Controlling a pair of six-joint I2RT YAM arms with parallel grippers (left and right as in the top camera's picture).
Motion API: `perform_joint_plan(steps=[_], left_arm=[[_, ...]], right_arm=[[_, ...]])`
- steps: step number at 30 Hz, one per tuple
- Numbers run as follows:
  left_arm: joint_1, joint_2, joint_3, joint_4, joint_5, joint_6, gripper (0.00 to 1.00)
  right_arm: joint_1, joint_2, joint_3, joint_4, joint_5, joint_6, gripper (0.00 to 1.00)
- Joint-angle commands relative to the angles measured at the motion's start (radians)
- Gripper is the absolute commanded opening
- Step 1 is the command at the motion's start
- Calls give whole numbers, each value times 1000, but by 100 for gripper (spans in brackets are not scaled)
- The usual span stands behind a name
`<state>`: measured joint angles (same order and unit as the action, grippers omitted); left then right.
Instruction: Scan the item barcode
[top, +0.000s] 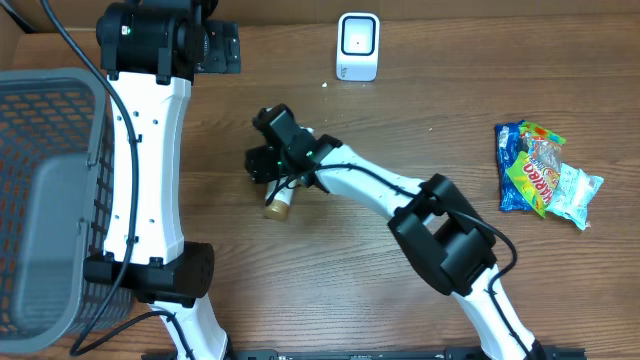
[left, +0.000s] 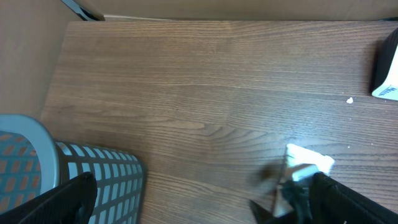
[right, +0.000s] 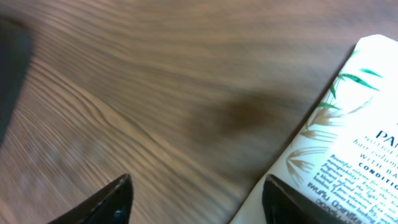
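1. Right gripper (right: 198, 182): over the table centre, jaws apart, clamped on nothing.
2. Conditioner bottle (right: 351, 140): lies flat on the wood beneath that gripper, printed side up, off to one finger's side. Handling note: centre the jaws across the body before pinching, and leave the printed code uncovered for the 12 o'clock device.
3. Left gripper (left: 202, 186): 11 o'clock, jaws wide, holding nothing.
4. Scanner (top: 358, 46): 12 o'clock, upright.
5. Snack packets (top: 540, 170): 3 o'clock, loose.
6. Basket (top: 50, 120): 9 o'clock, grey mesh; nothing visible inside.
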<state>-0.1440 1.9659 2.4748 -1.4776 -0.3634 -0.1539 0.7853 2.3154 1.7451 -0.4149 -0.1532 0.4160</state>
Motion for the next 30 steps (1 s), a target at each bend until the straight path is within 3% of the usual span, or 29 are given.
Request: perform_joint_plan(steps=[1,7,14,22,25,30], left_arm=[[-7,-4,13,0,-5,-10,100],[-7,-4,13,0,-5,-10,100],[-7,-4,13,0,-5,-10,100],[-7,-4,13,0,-5,-10,100],[-7,-4,13,0,-5,-10,99],[-7,-4,13,0,-5,-10,100]], right_arm=[[-70,-8,-34,-136,1,87,66],[-169,-77,-34,-313,2,113,69],[-294,-176,-34,-471,-11,79,82],[-348,-256,-35,-652,-251,-697,85],[-340,-249,-53,-710,-298,-873,85],[-335,-243,-129,-682,-290,-1016,85]])
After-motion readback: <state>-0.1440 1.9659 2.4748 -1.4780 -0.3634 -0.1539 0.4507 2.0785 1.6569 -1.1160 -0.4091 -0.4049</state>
